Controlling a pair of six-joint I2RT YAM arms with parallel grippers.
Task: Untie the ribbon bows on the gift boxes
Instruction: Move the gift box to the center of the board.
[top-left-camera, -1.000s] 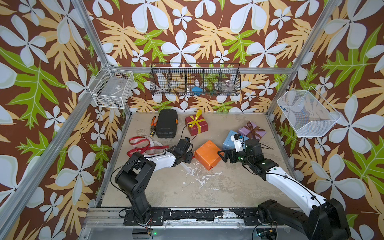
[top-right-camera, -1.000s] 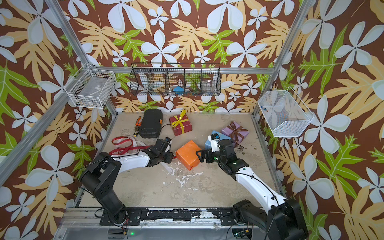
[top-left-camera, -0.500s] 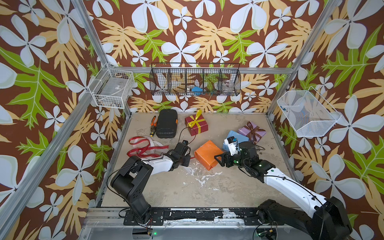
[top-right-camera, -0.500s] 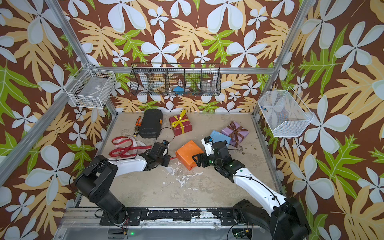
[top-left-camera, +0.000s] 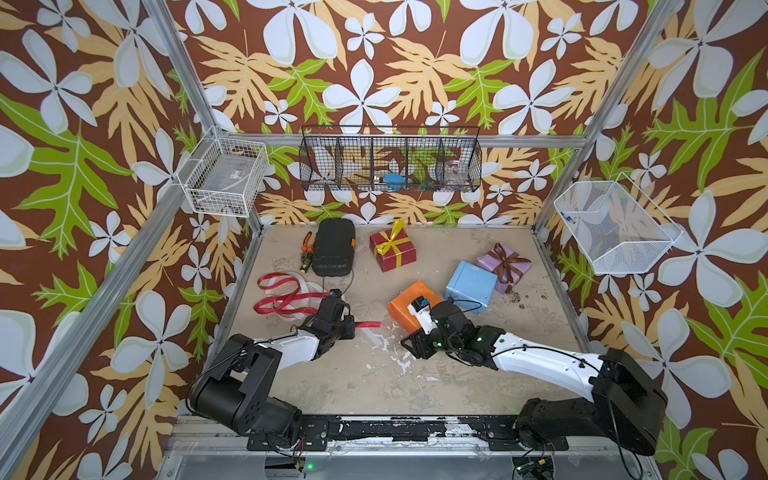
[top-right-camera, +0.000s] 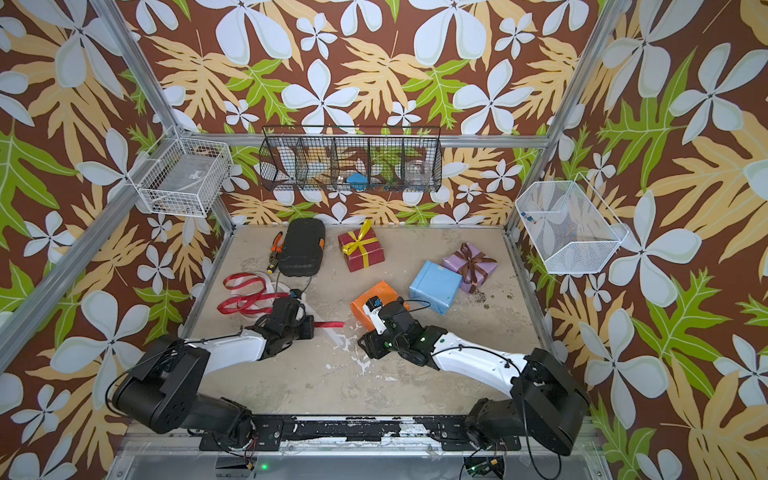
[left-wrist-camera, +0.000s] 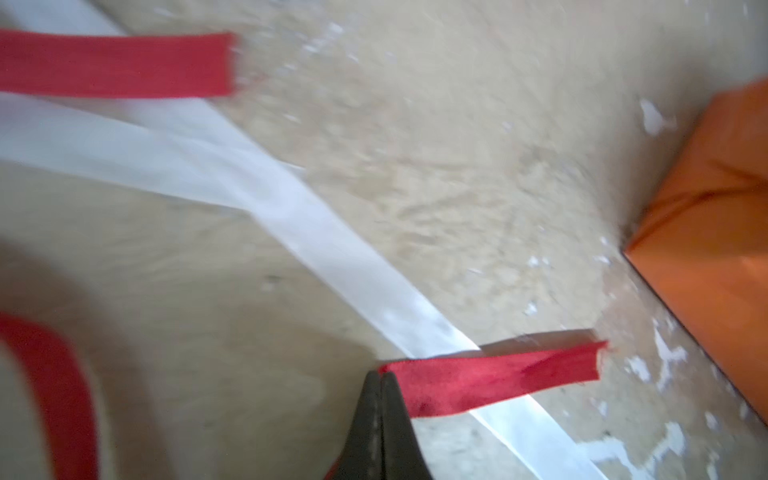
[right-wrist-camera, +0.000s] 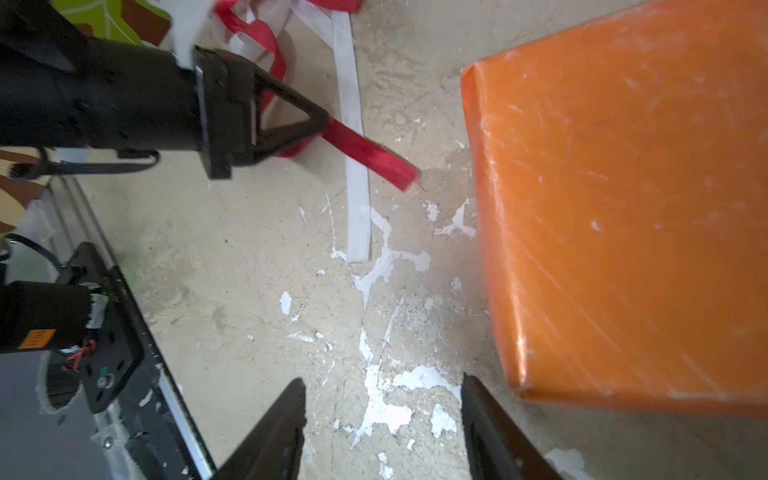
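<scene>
My left gripper (top-left-camera: 353, 326) (left-wrist-camera: 380, 376) is shut on the loose red ribbon (left-wrist-camera: 498, 378), whose short end sticks out toward the orange gift box (top-left-camera: 405, 303) (right-wrist-camera: 623, 208). More of the red ribbon lies looped (top-left-camera: 282, 295) with a white ribbon (left-wrist-camera: 332, 249) on the floor at the left. Just in front of the orange box, my right gripper (top-left-camera: 410, 345) (right-wrist-camera: 382, 382) stands open over bare floor, holding nothing. The orange and light blue (top-left-camera: 471, 286) boxes carry no ribbon. The dark red box (top-left-camera: 392, 249) has a yellow bow and the lilac box (top-left-camera: 503, 266) a brown bow.
A black tool case (top-left-camera: 333, 247) with pliers (top-left-camera: 306, 243) beside it lies at the back left. Wire baskets hang on the left (top-left-camera: 224, 183), back (top-left-camera: 390, 164) and right (top-left-camera: 615, 226) walls. White paint flecks (right-wrist-camera: 386, 257) mark the floor.
The left gripper has shut on the red ribbon's end and drawn back from the orange box. The right gripper has swung from beside the box to its front, its jaws narrowing.
</scene>
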